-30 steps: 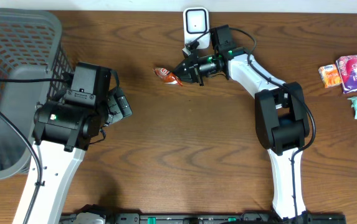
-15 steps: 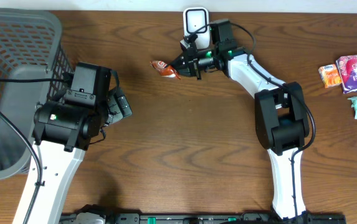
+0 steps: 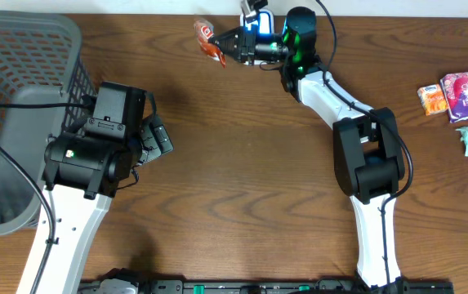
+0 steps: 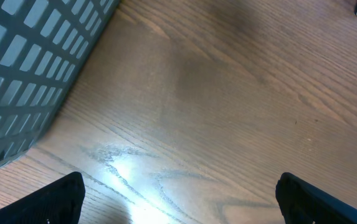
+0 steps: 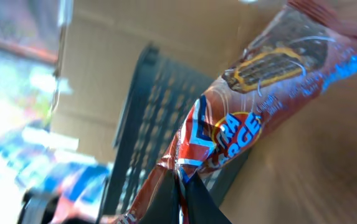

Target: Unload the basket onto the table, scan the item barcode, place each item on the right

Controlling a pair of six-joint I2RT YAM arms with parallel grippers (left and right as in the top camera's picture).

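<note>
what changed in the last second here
The right hand, shut on the snack packet, carried it toward the far edge of the table. Nothing was taken or let go. The left hand, open, the basket and the packets on the right stayed put.

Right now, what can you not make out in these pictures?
- Snack wrapper: its barcode does not show; the right wrist view is blurred.
- Scanner: overhead, mostly covered by the right gripper.
- Packets at the far right: overhead, too small to read.
</note>
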